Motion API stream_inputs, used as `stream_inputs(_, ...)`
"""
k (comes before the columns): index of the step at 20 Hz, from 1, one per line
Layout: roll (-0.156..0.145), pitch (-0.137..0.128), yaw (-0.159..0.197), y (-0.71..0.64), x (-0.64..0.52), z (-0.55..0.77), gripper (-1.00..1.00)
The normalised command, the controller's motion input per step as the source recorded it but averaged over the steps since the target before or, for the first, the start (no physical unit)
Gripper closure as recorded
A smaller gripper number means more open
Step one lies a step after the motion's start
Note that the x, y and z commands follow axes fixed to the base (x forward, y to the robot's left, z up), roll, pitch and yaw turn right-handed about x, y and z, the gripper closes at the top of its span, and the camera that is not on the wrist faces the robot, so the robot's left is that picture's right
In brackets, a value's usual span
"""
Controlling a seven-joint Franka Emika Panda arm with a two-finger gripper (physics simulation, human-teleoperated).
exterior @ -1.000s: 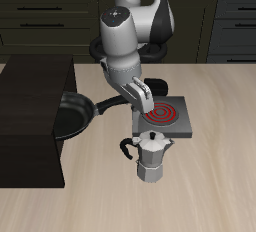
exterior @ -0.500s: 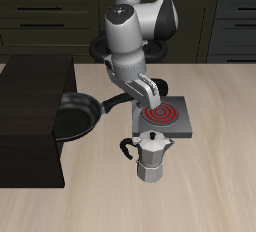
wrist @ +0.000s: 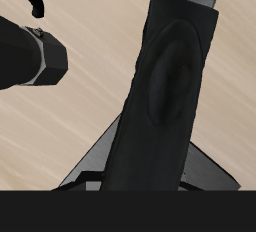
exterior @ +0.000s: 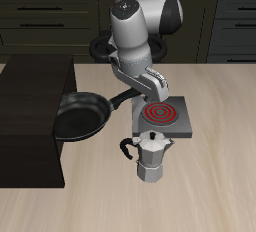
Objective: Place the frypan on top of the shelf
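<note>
The black frypan [exterior: 80, 116] hangs in the air beside the dark shelf [exterior: 30, 126], its rim overlapping the shelf's edge as seen from the front. Its long handle [exterior: 122, 99] runs toward the stove plate. My gripper [exterior: 134, 96] is shut on the end of that handle. The wrist view is filled by the handle [wrist: 170, 86] seen close up, with my own fingers hidden. The shelf's flat top [exterior: 35, 76] carries nothing.
A silver moka pot [exterior: 151, 157] stands near the table's front, just before the grey stove plate [exterior: 165, 118] with its red ring. Dark drawer cabinets [exterior: 230, 26] line the back. Part of the moka pot [wrist: 35, 56] shows in the wrist view.
My arm has swung a little away from the shelf, carrying the frypan with it. The pan looks slightly higher and larger than before. The moka pot and stove have not moved.
</note>
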Motion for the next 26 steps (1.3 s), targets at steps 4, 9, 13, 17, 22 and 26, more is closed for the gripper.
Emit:
stream_inputs(4,0.024,-0.014,0.051,0.14,-0.12,0.14,1.0)
stream_inputs(9,0.022,-0.008,0.041,0.14,-0.08,0.13,1.0)
stream_inputs(13,0.029,-0.002,0.032,0.19,-0.05,0.1,1.0)
stream_inputs(17,0.027,0.001,0.025,0.11,-0.03,0.05,1.0)
stream_inputs(22,0.034,0.002,0.025,0.23,-0.07,0.05,1.0)
stream_inputs(26,0.021,-0.004,0.027,0.13,-0.08,0.09,1.0)
